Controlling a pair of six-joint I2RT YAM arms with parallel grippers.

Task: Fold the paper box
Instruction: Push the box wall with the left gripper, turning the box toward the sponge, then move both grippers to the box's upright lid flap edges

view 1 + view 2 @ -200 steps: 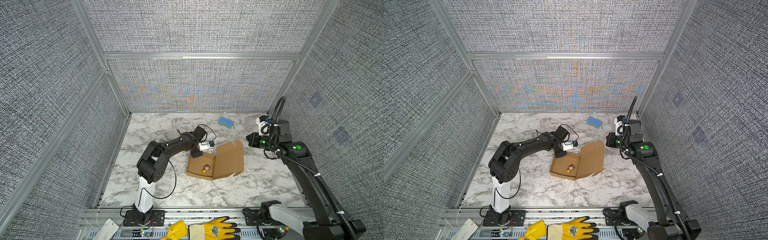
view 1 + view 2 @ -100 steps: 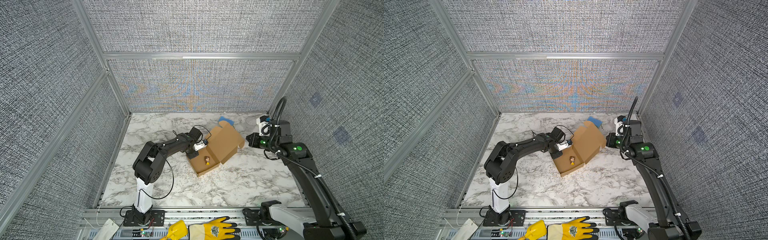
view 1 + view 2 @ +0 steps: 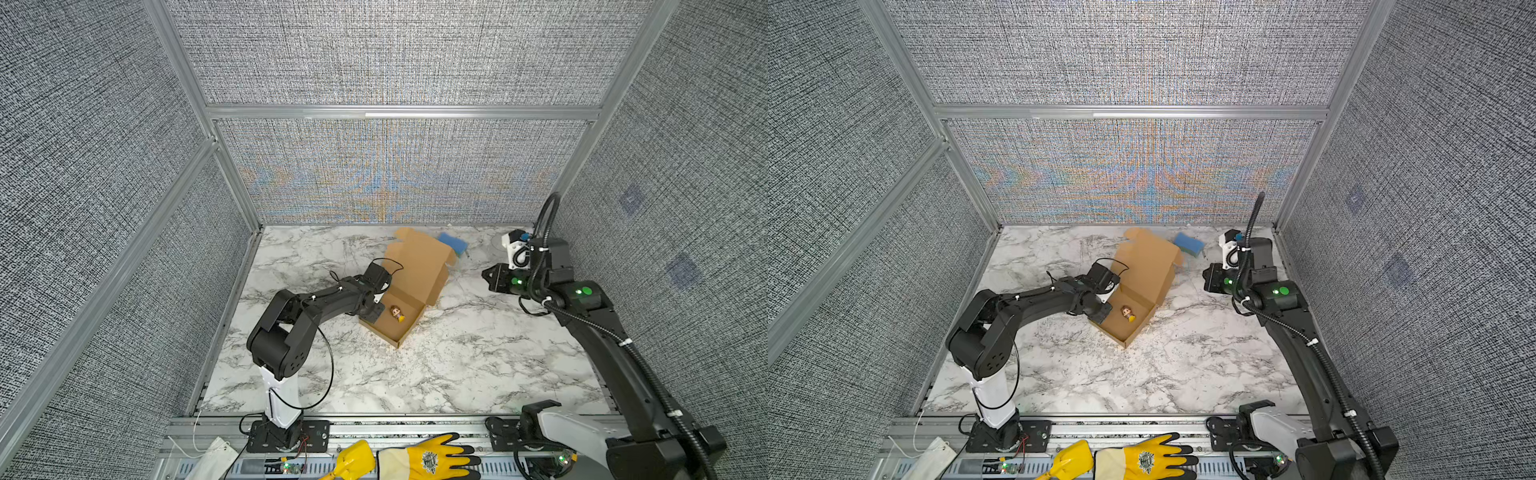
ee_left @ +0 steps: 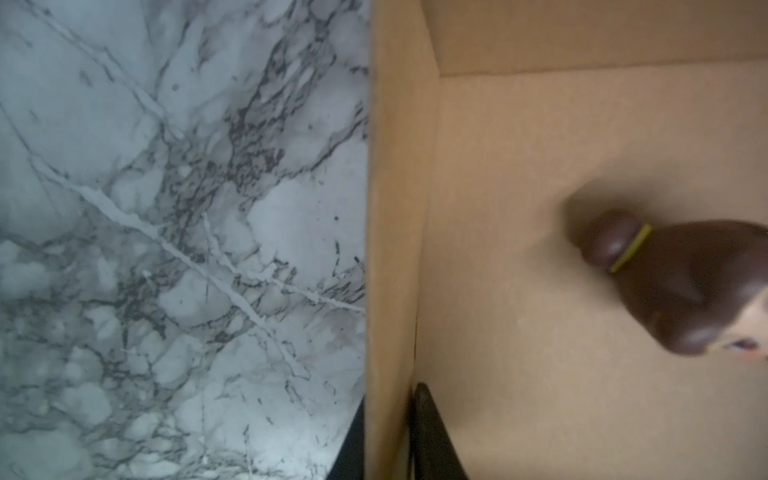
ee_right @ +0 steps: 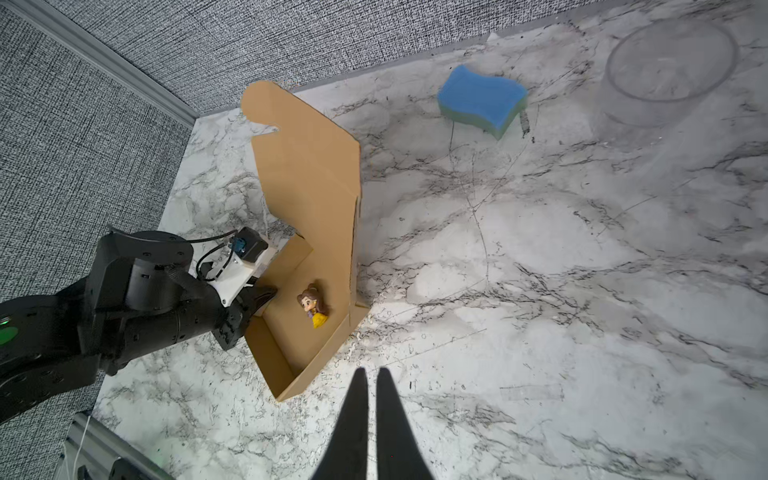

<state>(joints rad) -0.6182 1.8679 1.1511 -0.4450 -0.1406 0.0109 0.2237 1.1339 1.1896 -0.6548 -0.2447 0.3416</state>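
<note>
left claw (image 3: 376, 309) clamped on the left wall of the paper box (image 3: 415, 286). In the left wrist view the wall runs between its fingers (image 4: 432, 436). Box sits mid-surface (image 3: 457, 365), a bit far of centre, one corner pointing at the near edge. Lid is up and leaning toward the far wall. Small doll figure (image 3: 397, 313) lies inside the tray. Blue sponge (image 3: 453, 243) is just beyond the lid's far right corner. right claw (image 5: 372, 399) hangs right of the box, well apart, clenched on nothing.
</note>
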